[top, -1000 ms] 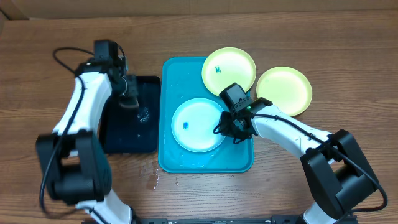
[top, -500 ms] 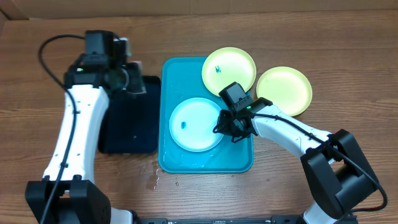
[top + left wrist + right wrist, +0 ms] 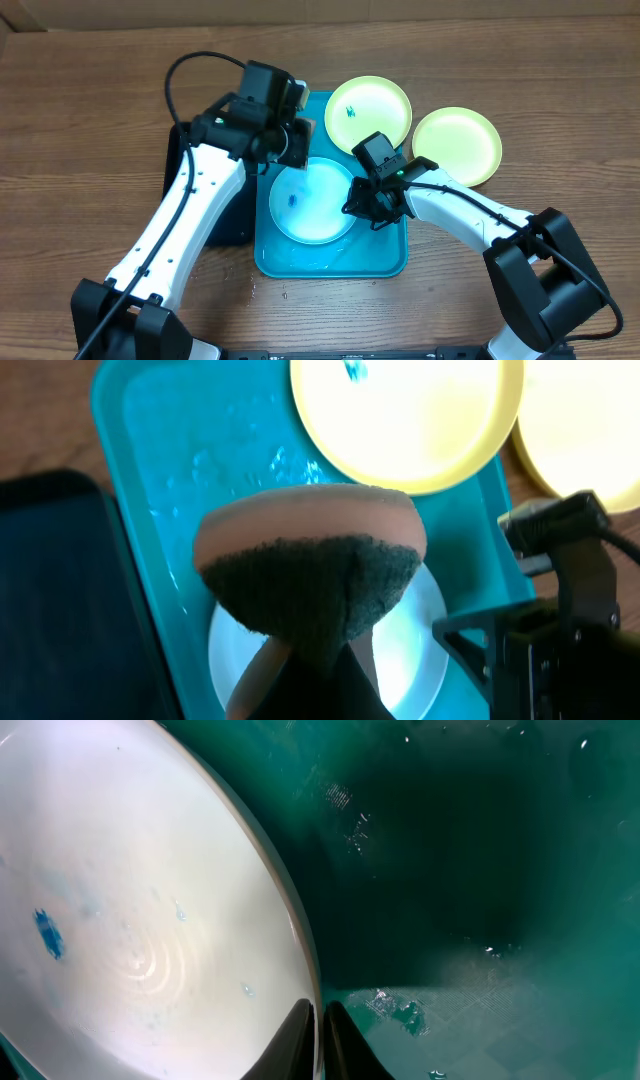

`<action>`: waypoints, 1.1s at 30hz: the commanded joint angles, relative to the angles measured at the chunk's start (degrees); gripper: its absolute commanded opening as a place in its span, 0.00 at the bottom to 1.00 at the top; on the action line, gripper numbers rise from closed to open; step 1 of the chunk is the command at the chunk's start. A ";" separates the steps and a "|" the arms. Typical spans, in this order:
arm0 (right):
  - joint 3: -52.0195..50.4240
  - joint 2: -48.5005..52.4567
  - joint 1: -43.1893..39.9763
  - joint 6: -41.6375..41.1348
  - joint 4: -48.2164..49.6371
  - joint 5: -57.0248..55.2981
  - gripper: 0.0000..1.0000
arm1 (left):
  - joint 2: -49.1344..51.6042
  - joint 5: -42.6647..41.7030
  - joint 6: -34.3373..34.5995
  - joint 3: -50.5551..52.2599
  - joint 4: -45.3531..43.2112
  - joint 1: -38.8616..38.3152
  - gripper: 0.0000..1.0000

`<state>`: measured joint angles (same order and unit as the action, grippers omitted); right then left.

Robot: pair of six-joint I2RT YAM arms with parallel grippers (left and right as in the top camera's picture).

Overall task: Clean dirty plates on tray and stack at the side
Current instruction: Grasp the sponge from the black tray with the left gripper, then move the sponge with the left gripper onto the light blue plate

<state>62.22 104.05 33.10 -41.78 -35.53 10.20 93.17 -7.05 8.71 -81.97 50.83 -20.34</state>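
1. Overhead view, far left: a narrow black tray (image 3: 190,200) lies on the wooden counter (image 3: 80,120), its right edge just beside the cyan tray (image 3: 390,255). The left arm partly covers it.
2. Left pincer (image 3: 293,148): positioned above the upper left part of the cyan tray. The left wrist view shows it clenched on a sponge (image 3: 310,575), tan on top with a dark scouring face, squeezed into a fold. Whether the sponge touches the plate below cannot be told.
3. Small water drops (image 3: 250,290) lie on the counter off the cyan tray's lower left corner. The tray floor looks wet.
4. Cyan plate (image 3: 310,205): lies inside the cyan tray, left of centre. A blue smear (image 3: 47,935) shows on its pale centre.
5. Right pincer (image 3: 318,1020): clamped on the right rim of the cyan plate, one finger on each side of the rim.
6. First yellow-green plate (image 3: 368,112): rests over the tray's upper right corner, partly overhanging the rim. It bears a small blue mark.
7. Second yellow-green plate (image 3: 457,145): lies on the counter outside the tray, right of the first plate and touching it or nearly so. No mark is visible on it.
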 commanded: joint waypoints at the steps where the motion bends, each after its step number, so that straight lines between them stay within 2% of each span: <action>1: -0.42 -1.29 0.33 -0.22 0.33 0.39 0.07 | 1.44 5.27 2.34 0.46 1.70 -1.14 0.04; 6: -0.42 -1.29 0.33 -0.22 0.35 0.37 0.08 | 1.51 7.76 2.45 0.52 3.72 -1.09 0.04; 10: -0.42 -1.29 0.33 -0.22 0.37 0.09 0.17 | 1.92 7.67 2.49 0.59 4.28 -1.11 0.04; 20: -0.42 -1.29 0.33 -0.22 0.46 -0.09 0.25 | 2.21 7.65 2.47 1.97 3.67 -1.11 0.04; 22: -0.42 -1.29 0.33 -0.22 0.79 -0.07 0.25 | 2.21 7.65 2.47 2.71 3.15 -1.11 0.04; 26: -0.42 -1.29 0.33 -0.22 1.01 -0.04 0.04 | 2.21 7.63 2.71 4.79 2.25 -1.11 0.04; 30: -0.42 -1.29 0.33 -0.22 1.11 -0.07 0.04 | 2.21 7.43 2.73 5.88 1.51 -1.11 0.05; 31: -0.42 -1.29 0.33 -0.22 1.18 -0.04 0.07 | 2.21 7.45 2.93 6.05 1.36 -1.11 0.04; 32: -0.42 -1.29 0.33 -0.24 1.22 -0.04 0.21 | 2.21 7.45 3.13 6.43 0.94 -1.11 0.04; 33: -0.42 -1.29 0.33 -0.24 1.25 -0.07 0.27 | 2.21 7.43 3.45 6.78 0.66 -1.11 0.04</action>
<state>62.19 104.05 33.10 -41.91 -34.65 10.26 94.87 -0.14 10.59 -76.05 52.38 -21.39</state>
